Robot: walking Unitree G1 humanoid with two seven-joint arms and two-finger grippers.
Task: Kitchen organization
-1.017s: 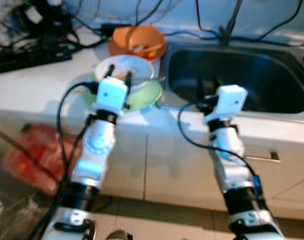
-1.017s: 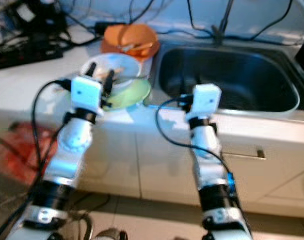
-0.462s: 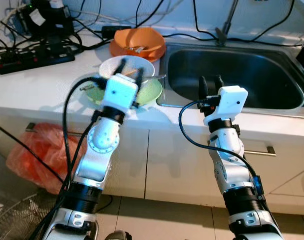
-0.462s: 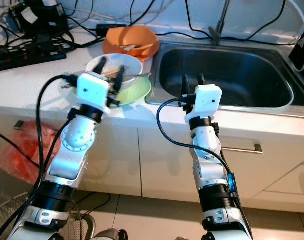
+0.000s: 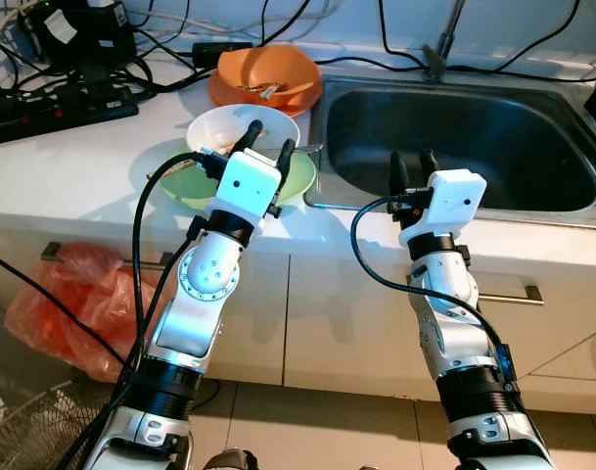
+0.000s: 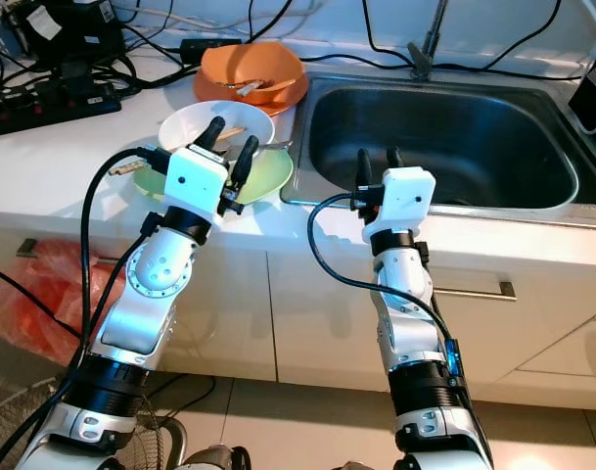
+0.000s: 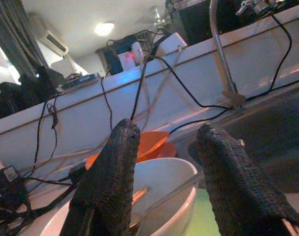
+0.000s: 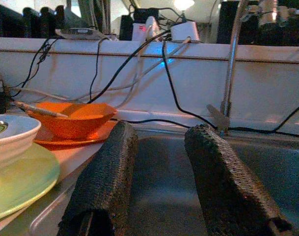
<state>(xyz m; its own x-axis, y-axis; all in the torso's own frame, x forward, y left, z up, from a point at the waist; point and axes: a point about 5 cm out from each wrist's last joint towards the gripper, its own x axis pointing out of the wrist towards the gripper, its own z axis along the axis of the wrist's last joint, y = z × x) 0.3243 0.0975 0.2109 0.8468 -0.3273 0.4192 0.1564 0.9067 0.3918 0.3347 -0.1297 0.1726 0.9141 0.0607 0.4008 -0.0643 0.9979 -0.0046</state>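
Note:
A white bowl (image 5: 241, 126) with chopsticks and a utensil in it rests on a green plate (image 5: 299, 178) on the white counter. Behind them an orange bowl (image 5: 265, 76) holding chopsticks sits on an orange plate. My left gripper (image 5: 270, 143) hovers open just over the near edge of the white bowl (image 7: 159, 182), with nothing between its fingers. My right gripper (image 5: 410, 164) stands open over the front rim of the steel sink (image 5: 493, 137), holding nothing. The right wrist view shows the orange bowl (image 8: 73, 117) and the green plate (image 8: 21, 177) off to one side.
A power strip (image 5: 63, 101) and tangled black cables lie at the back left of the counter. The faucet base (image 5: 436, 67) rises behind the sink. Below are white cabinet doors with a handle (image 5: 532, 292), an orange plastic bag (image 5: 68, 304) and a wire basket (image 5: 28, 441) on the floor.
The camera steadied and the view sharpened. My left gripper moved slightly right, over the white bowl's near edge. The right gripper stayed put.

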